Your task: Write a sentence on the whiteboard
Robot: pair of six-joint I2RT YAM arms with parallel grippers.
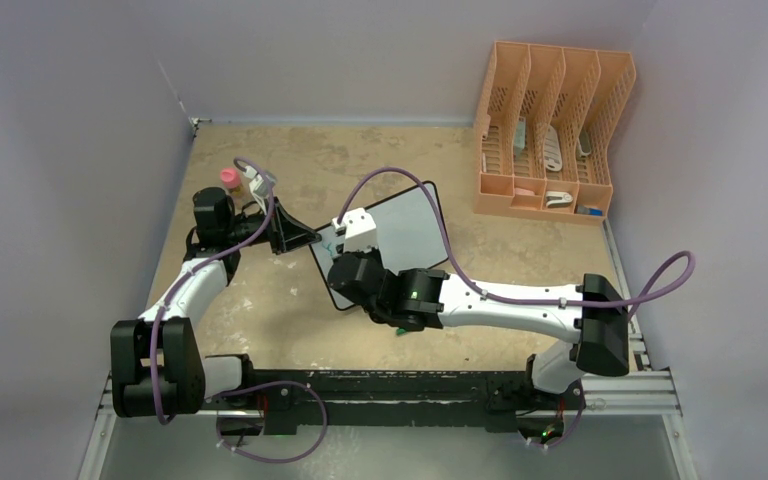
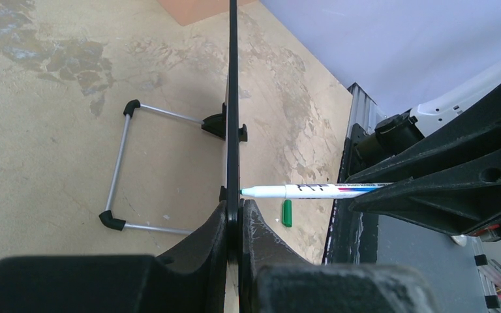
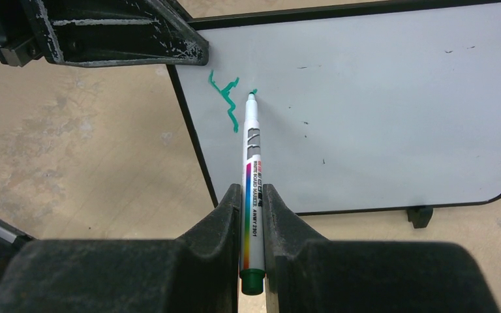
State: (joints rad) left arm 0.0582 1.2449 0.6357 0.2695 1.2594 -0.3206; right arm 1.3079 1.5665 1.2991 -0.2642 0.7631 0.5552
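- Left tool [image 2: 233,210] is clamped on the edge of the whiteboard [image 3: 378,111], which stands upright mid-table [image 1: 260,160].
- Right tool [image 3: 253,195] grips a marker [image 3: 252,147], its tip on the board beside the first green strokes of the sentence [image 3: 225,98].

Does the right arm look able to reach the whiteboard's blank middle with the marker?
Probably yes: the right pincer holds the marker tip at the whiteboard, and the left pincer clamps only its edge, leaving the face clear.
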